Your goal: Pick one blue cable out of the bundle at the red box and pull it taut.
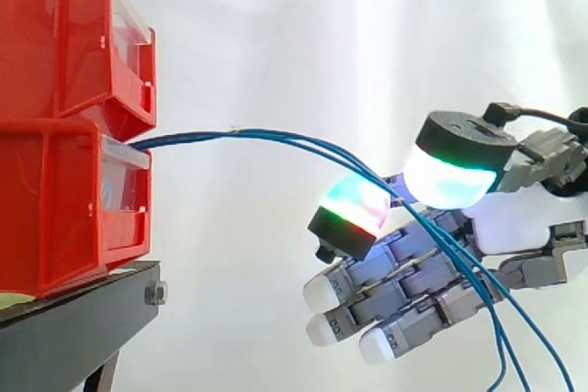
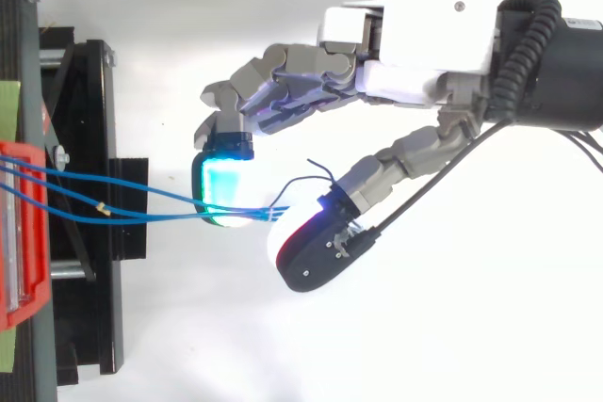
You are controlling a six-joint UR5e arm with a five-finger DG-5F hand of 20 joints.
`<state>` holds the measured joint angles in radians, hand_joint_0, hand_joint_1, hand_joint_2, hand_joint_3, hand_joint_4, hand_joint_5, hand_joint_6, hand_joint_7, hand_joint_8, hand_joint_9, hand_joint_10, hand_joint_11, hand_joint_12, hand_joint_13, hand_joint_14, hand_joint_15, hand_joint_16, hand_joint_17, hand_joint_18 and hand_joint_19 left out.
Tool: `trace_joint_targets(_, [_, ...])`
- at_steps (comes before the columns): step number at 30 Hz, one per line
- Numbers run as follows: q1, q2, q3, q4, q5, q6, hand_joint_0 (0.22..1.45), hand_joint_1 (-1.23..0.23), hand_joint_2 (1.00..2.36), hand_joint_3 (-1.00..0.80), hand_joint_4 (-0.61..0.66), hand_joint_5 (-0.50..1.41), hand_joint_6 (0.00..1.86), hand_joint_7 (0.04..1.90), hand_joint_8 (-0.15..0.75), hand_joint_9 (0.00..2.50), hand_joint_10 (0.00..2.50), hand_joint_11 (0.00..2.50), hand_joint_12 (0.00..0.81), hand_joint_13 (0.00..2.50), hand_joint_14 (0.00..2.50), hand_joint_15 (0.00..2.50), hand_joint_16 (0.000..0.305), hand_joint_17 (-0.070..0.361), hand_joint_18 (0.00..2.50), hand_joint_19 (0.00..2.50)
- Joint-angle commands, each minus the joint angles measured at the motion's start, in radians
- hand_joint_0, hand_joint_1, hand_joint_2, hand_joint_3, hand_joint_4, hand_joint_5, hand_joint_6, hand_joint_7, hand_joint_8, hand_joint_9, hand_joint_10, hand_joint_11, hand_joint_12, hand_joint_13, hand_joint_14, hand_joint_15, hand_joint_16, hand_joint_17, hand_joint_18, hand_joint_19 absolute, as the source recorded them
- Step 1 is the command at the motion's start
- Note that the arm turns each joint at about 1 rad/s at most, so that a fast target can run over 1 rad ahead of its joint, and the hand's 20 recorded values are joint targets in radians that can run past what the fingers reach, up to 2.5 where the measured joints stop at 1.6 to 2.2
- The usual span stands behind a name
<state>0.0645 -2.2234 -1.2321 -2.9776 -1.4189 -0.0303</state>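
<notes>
Overall: a hand (image 1: 514,222) meets a bundle of blue cables (image 1: 197,135) in the air to the right of two stacked red bins, before a white curtain (image 1: 322,43).
Upper red bin (image 1: 73,34): sits directly on the lower one, its front leaning out over it.
Lower red bin (image 1: 55,218): rests on the black stand (image 1: 73,328); the cables leave it at the top of its front, under the upper bin.
Blue cables: several thin strands side by side. They run from the lower bin in a shallow arc, rising a little and then sloping down to the hand, so they are not drawn straight. In the top view they fan apart near the bin and close together (image 2: 256,211) at the fingertips.
Hand, side view: enters from the right, palm towards the camera.
Hand, top view (image 2: 415,54): reaches leftwards towards the bins, well apart from them.
Grasp: the strands are pinched between the thumb pad (image 1: 448,181), glowing white and green, and one finger pad (image 1: 356,204), glowing cyan and red. Which strand or strands are actually gripped cannot be told.
Other fingers: relaxed and extended below the pinch, white-tipped, holding nothing.
Cable ends: beyond the pinch the strands drop across the palm and hang loose towards the lower right edge of the side view.
</notes>
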Motion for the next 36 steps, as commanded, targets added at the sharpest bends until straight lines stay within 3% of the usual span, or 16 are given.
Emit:
trace_joint_targets(1, [0.0, -0.001, 0.0, 0.0, 0.0, 0.0, 0.56, -0.86, 1.0, -0.5, 0.03, -0.24, 0.86, 0.9, 0.256, 0.48, 0.01, 0.46, 0.351, 0.2, 0.0, 0.03, 0.049, 0.111, 0.39, 0.22])
trace_joint_targets(5, [0.001, -0.001, 0.0, -0.003, 0.0, 0.0, 0.63, -0.77, 1.0, -0.49, 0.03, -0.22, 0.88, 0.93, 0.273, 0.57, 0.01, 0.5, 0.342, 0.24, 0.0, 0.05, 0.048, 0.108, 0.42, 0.24])
trace_joint_targets(9, [0.0, -0.001, 0.0, -0.003, 0.0, 0.0, 0.65, -0.76, 1.02, -0.29, 0.02, -0.21, 0.9, 0.98, 0.288, 0.65, 0.01, 0.54, 0.341, 0.29, 0.0, 0.08, 0.048, 0.109, 0.45, 0.26])
trace_joint_targets(15, [0.001, -0.001, 0.0, -0.003, 0.0, 0.0, 0.67, -0.78, 1.02, -0.17, -0.04, -0.21, 0.91, 1.01, 0.297, 0.69, 0.01, 0.55, 0.34, 0.32, 0.0, 0.08, 0.048, 0.109, 0.48, 0.25])
trace_joint_targets(22, [0.001, -0.001, 0.0, -0.004, 0.0, 0.0, 0.73, -0.81, 1.02, -0.19, -0.11, -0.21, 0.91, 1.0, 0.294, 0.7, 0.01, 0.55, 0.34, 0.32, 0.0, 0.08, 0.048, 0.109, 0.49, 0.25])
trace_joint_targets(28, [0.003, -0.001, 0.0, -0.004, 0.0, 0.0, 0.79, -0.85, 1.01, -0.33, -0.05, -0.22, 0.89, 0.95, 0.272, 0.64, 0.01, 0.52, 0.34, 0.3, 0.0, 0.07, 0.048, 0.107, 0.46, 0.25])
trace_joint_targets(31, [0.003, 0.001, 0.0, -0.004, 0.0, 0.0, 0.69, -0.84, 1.0, -0.48, 0.04, -0.22, 0.86, 0.83, 0.268, 0.61, 0.01, 0.52, 0.34, 0.28, 0.0, 0.07, 0.048, 0.108, 0.47, 0.24])
trace_joint_targets(36, [0.005, -0.001, 0.0, -0.004, 0.0, 0.0, 0.54, -0.74, 1.0, -0.5, 0.08, -0.21, 0.83, 0.85, 0.283, 0.6, 0.01, 0.51, 0.352, 0.26, 0.0, 0.08, 0.051, 0.114, 0.44, 0.26])
